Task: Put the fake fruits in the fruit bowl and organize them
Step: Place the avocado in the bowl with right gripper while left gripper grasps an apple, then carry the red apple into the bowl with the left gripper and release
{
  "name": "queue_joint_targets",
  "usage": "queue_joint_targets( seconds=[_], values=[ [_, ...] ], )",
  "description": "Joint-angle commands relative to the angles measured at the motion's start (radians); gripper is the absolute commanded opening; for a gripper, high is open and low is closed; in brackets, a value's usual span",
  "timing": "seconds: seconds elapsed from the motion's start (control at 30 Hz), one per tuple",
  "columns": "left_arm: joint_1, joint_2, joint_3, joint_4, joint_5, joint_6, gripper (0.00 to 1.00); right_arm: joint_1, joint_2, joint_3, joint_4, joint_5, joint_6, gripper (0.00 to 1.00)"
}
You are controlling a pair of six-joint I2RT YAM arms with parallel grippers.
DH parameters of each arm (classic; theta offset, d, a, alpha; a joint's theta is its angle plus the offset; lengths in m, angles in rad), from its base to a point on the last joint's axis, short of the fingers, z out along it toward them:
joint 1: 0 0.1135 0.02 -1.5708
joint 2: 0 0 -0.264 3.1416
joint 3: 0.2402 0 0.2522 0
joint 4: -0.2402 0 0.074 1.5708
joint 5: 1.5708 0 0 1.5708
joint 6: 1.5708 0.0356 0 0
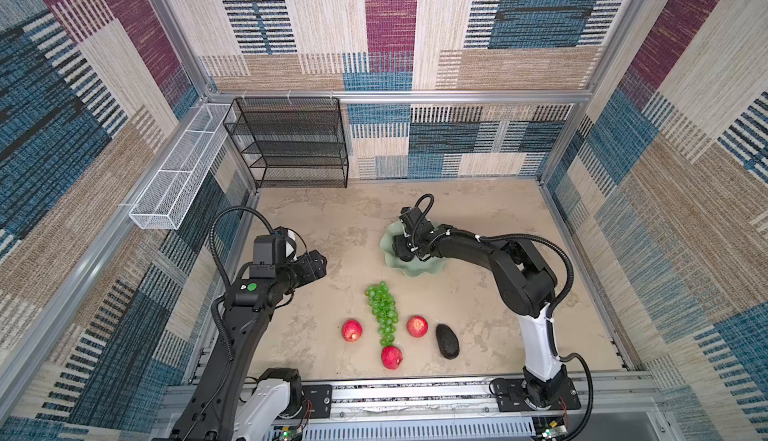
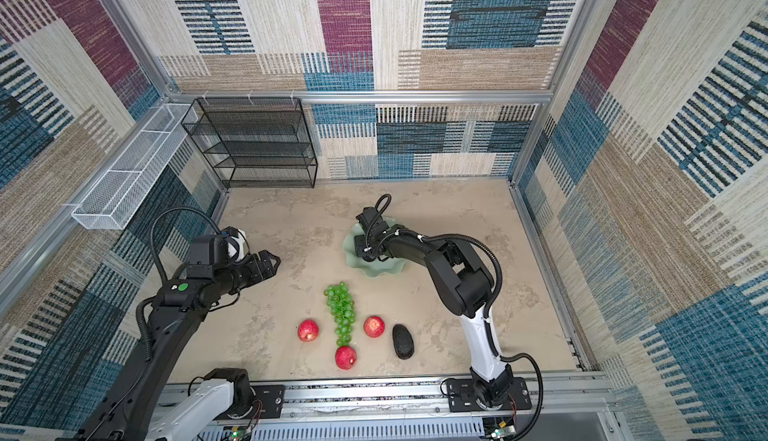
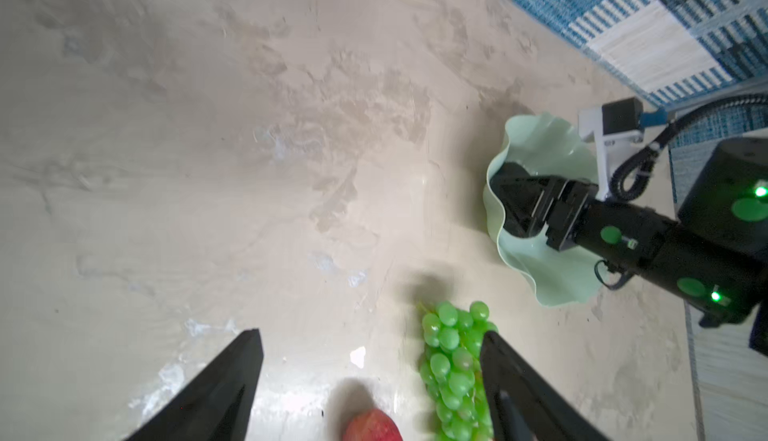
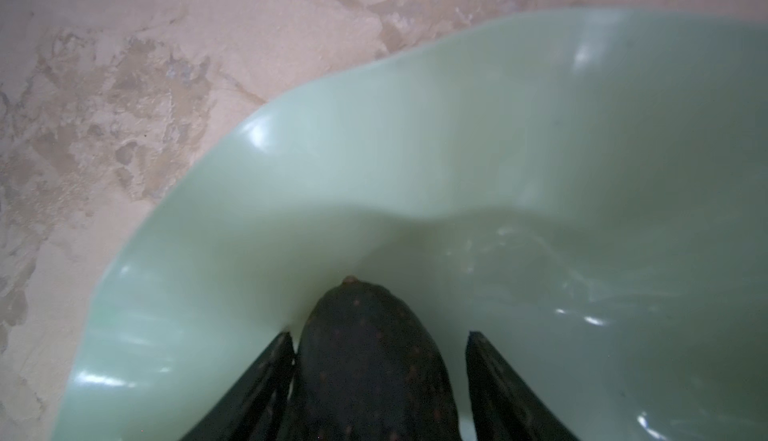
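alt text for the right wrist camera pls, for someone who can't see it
A dark avocado is inside the pale green fruit bowl, between the right gripper's two black fingers: one rests against it, the other stands clear with a gap. The bowl's glossy wavy wall fills most of the view, with mottled beige table beyond its rim.

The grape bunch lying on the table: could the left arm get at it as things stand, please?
Probably yes. The left gripper hangs open near the grape bunch, with only bare table between; the right arm is away over the fruit bowl.
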Motion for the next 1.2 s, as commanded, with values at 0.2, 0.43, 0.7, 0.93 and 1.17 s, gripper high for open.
queue_joint_targets(
  seconds=[0.2,0.43,0.7,0.93,1.17],
  values=[
    [-0.239,0.059,-0.052,-0.117,-0.032,-0.176,0.85,-0.043,-0.222,-0.074,0.076,0.033,0.031,0.94],
    [-0.344,0.109,-0.127,-0.116,-0.048,-0.228,0.85,-0.057,-0.499,-0.214,0.107,0.114,0.006,1.00],
    [-0.419,0.210,-0.170,-0.054,-0.043,-0.239,0.86,-0.058,-0.680,-0.395,0.128,0.124,0.054,1.00],
    [-0.472,0.272,-0.198,-0.028,-0.050,-0.246,0.71,-0.062,-0.741,-0.478,0.134,0.138,0.064,1.00],
    [-0.482,0.272,-0.170,-0.028,-0.036,-0.253,0.58,-0.072,-0.764,-0.505,0.142,0.145,0.062,1.00]
  ],
)
